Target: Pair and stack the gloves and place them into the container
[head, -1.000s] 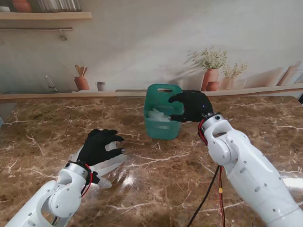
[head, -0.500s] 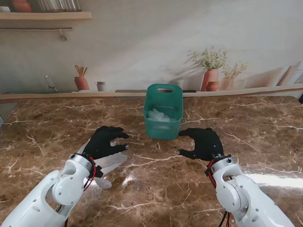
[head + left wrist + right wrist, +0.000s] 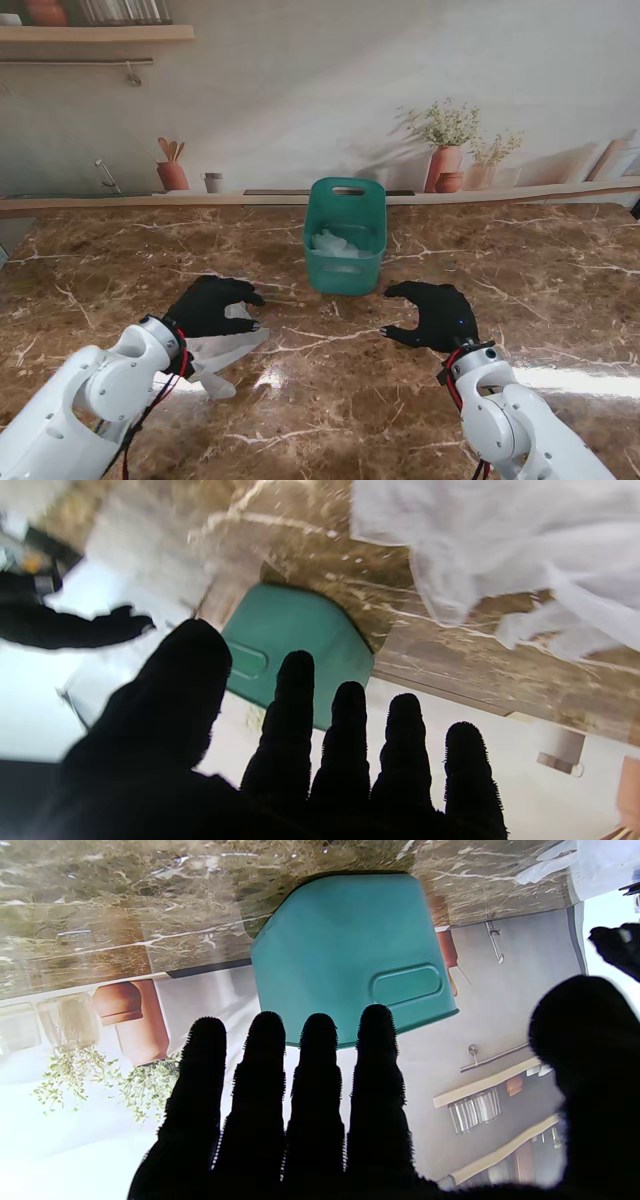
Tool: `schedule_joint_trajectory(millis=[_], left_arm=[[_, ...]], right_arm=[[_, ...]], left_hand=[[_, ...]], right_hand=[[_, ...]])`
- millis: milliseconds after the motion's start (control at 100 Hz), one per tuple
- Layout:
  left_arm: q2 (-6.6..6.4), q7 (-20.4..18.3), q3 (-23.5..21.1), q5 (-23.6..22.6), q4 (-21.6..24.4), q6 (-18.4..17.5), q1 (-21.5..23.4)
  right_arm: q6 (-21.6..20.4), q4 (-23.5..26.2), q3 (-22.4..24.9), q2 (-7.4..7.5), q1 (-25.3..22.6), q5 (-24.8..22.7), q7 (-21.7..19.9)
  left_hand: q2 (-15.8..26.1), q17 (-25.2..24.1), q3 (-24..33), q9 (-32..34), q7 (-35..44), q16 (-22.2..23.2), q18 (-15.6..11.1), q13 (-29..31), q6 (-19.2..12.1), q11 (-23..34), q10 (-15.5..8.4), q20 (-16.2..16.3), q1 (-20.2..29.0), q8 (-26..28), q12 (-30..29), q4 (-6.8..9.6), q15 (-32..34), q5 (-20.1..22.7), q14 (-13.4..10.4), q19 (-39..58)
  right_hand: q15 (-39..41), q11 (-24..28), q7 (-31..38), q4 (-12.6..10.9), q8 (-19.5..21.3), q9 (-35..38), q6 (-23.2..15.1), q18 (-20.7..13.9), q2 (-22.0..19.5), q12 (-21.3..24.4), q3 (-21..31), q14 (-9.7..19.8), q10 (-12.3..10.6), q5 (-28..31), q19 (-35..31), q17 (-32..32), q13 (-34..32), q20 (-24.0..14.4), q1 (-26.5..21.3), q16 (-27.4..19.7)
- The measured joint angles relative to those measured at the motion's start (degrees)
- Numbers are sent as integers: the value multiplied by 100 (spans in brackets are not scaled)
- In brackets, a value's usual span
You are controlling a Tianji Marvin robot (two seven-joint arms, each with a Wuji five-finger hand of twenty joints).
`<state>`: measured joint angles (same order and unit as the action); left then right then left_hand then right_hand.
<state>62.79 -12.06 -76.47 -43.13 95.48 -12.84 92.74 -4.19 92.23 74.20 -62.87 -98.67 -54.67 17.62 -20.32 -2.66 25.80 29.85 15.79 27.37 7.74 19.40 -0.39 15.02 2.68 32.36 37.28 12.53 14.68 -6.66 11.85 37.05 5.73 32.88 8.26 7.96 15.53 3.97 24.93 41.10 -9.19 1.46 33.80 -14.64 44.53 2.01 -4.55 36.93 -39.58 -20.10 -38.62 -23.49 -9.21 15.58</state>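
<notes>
So the left hand [image 3: 208, 306] hovers spread over white gloves [image 3: 225, 350] at 8 o'clock from the green bin [image 3: 345, 250]; right hand [image 3: 437, 314] is open, empty.

Mock kitchen: marble-look counter [image 3: 330, 400]; printed backdrop of shelf [image 3: 95, 33], tap [image 3: 107, 175], utensil pot [image 3: 172, 175], potted plants [image 3: 445, 150]

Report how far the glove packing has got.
Done: white gloves already lie inside the green container. In hand: nothing is gripped; the left hand hovers with spread fingers over the white gloves on the table, and the right hand is open and empty beside the container. Left: picking up the table gloves and putting them into the container.
</notes>
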Motion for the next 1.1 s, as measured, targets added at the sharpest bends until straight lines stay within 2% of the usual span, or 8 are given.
schedule_joint_trajectory(millis=[110, 210, 360, 460, 610, 710, 960, 1100], left_arm=[[-218, -767, -451, 84, 43, -515, -62], [-351, -1145, -849, 47, 22, -779, -142], [-526, -1263, -1037, -203, -271, -1032, -309], [-560, -1262, -1102, -565, -692, -1323, -442], [-603, -981, -946, -384, -1273, -734, -557], [-596, -626, -703, -348, -1689, -505, -734], [-582, -918, -108, -219, -2221, -374, -1462], [-577, -1001, 215, -33, -2432, -58, -1885]], right_arm=[[-7, -6, -6, -2, 1, 7, 74], [12, -45, -63, -8, 34, 80, 145], [52, -76, -149, -16, 98, 172, 60], [102, -77, -194, -16, 134, 177, -25], [188, -67, -239, -18, 161, 199, -46], [220, -55, -251, -18, 181, 205, -139], [267, -55, -270, -19, 216, 201, -143], [269, -56, -252, -23, 222, 201, -143]], left_hand=[[-83, -12, 436, 92, 113, 169, 25, 2, -79, 11, -10, 183, -3, 4, 110, 0, 5, -42, 0, 160], [-367, -17, 911, 123, 221, 205, 79, 49, -89, 11, -39, 231, -6, 4, 162, 0, 5, -40, 0, 219], [-896, -18, 1650, 517, 1045, 1004, 81, 295, -240, 544, -203, 313, -13, 440, 990, -5, 568, 250, 0, 410], [-999, -19, 1664, 688, 1500, 1390, 81, 417, -361, 761, -292, 368, -14, 721, 1441, -16, 776, 355, 0, 575], [-988, -19, 1664, 688, 1517, 1454, 83, 427, -363, 763, -294, 372, -13, 725, 1487, -43, 837, 219, 6, 656], [-862, -9, 1802, 688, 1362, 1391, 98, 438, -431, 763, -294, 376, -5, 723, 1463, -43, 837, -221, 8, 718], [-687, 14, 2023, 581, -134, 1173, 118, 582, -716, 692, -329, 433, 293, -78, 1103, -43, 839, -1260, 11, 872], [-687, 14, 2023, 592, -531, 1172, 119, 583, -764, 692, -367, 433, 293, -287, 1101, -43, 839, -1329, 11, 873]], right_hand=[[1, -1, 6, 0, 0, 0, 0, 0, 0, 1, 0, 0, 1, 0, 0, 1, 0, 5, -5, 0], [2, -1, 8, 0, 0, 0, 1, 0, 0, 3, 4, 0, 1, 0, 0, 2, 0, 7, -25, 0], [3, -1, 11, 0, 0, 0, 1, 0, -36, 4, -7, 0, 2, 0, 0, 2, 0, 9, -95, 0], [6, -1, 16, 0, 0, 0, 2, 0, -51, 4, -7, -2, 3, 0, 0, 2, 0, 11, -100, 0], [12, -1, 20, 0, 0, 0, 4, 0, -76, 4, -25, -8, 7, 5, -1, 2, 0, 11, -102, 0], [15, -1, 22, 0, 0, 0, 4, 3, -78, 4, -26, -31, 13, 5, -3, 2, 0, 12, -105, 0], [76, -1, 26, 0, 0, 0, 7, 62, -88, 4, -71, -54, 55, 6, -9, 2, 0, 12, -116, 0], [76, -1, 27, -1, 0, 0, 9, 68, -95, 4, -90, -54, 55, 6, -21, 2, 0, 12, -177, 0]])
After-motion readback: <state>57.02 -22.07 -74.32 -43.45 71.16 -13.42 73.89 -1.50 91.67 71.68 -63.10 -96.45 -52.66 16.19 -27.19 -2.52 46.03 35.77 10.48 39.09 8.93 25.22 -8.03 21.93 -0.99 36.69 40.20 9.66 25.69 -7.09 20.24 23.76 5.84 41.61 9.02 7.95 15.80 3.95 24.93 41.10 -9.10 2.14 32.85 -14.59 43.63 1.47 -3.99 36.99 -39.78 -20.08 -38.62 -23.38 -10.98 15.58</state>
